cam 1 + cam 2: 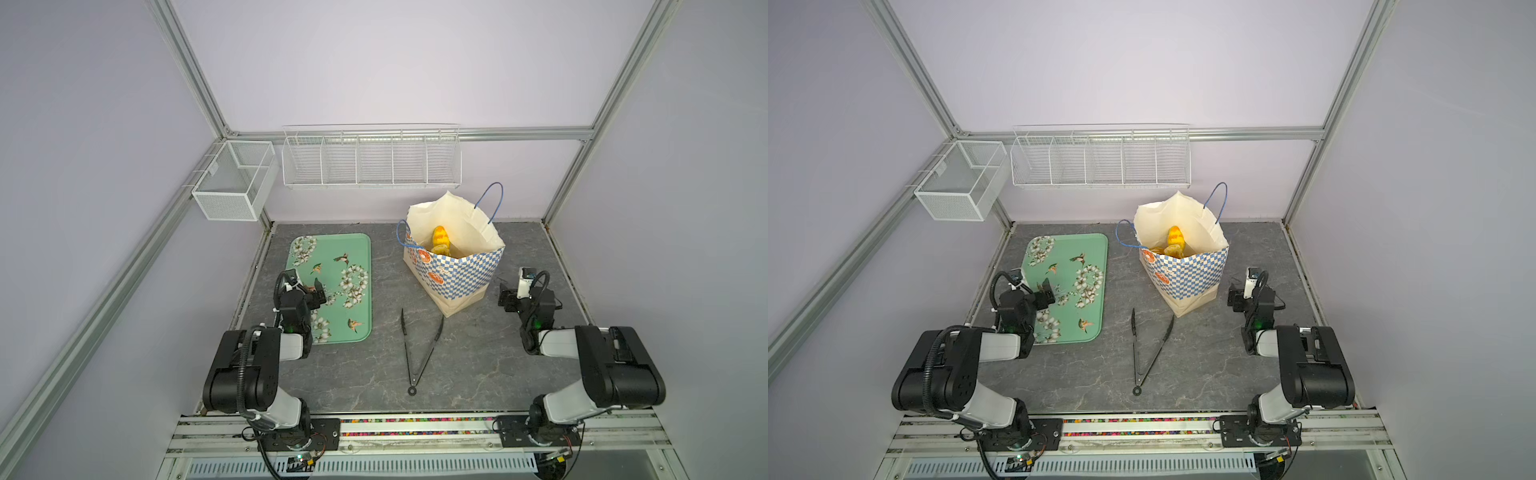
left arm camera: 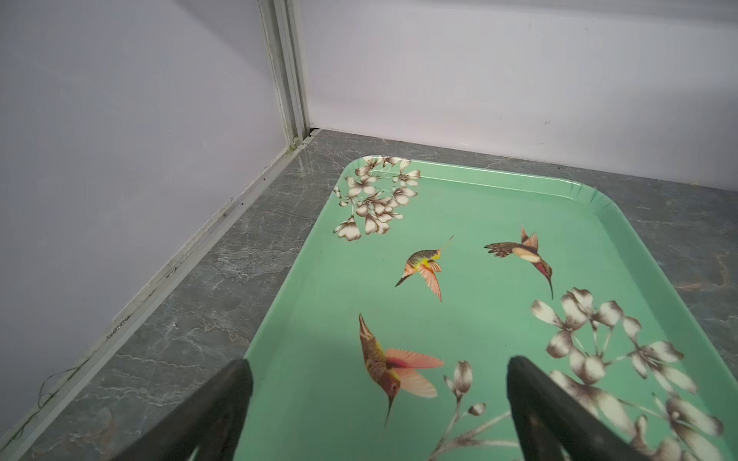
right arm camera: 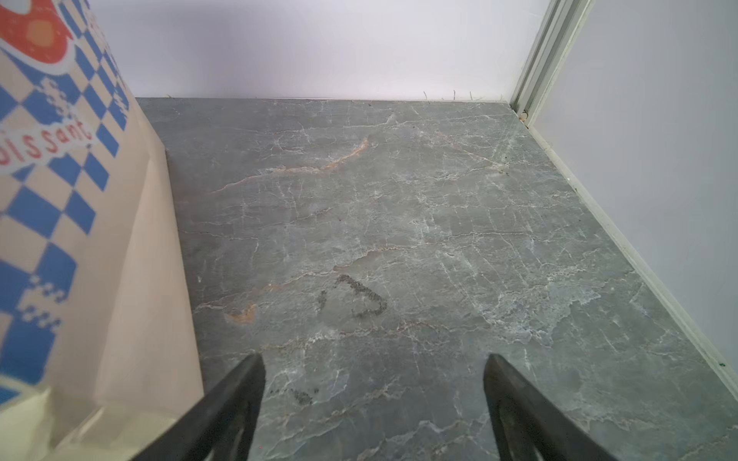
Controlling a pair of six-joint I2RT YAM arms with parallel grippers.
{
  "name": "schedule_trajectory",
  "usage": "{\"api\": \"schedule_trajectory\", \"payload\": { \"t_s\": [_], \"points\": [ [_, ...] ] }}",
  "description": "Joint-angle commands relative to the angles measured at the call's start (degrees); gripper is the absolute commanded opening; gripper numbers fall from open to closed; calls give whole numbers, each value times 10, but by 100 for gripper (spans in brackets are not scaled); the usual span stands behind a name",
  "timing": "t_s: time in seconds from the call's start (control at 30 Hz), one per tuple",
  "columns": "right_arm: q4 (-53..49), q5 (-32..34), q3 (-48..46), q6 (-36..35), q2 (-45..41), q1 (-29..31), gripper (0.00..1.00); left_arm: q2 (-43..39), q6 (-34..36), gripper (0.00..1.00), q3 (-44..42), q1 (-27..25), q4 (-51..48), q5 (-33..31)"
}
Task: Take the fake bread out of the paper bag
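0 pieces out: fake bread [image 1: 440, 240] sits in paper bag [image 1: 457, 276], tray [image 1: 357, 249] bare. Left claw [image 2: 379, 363] wide over tray, right claw [image 3: 374, 357] wide beside bag, neither holds anything.

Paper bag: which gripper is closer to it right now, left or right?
Right. The right gripper hangs open close beside the base of the paper bag. The left gripper hangs open above the green tray, well off to the bag's other side.
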Motion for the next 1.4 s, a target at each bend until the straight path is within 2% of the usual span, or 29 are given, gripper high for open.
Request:
{"api": "schedule_trajectory", "payload": {
  "t_s": [0.0,1.37],
  "points": [
    [-1,7,7,-10,-2,4,88,5,7,99,11,-4,6,-7],
    [0,8,6,-10,-2,4,88,5,13,99,18,-4,-5,2]
  ]
}}
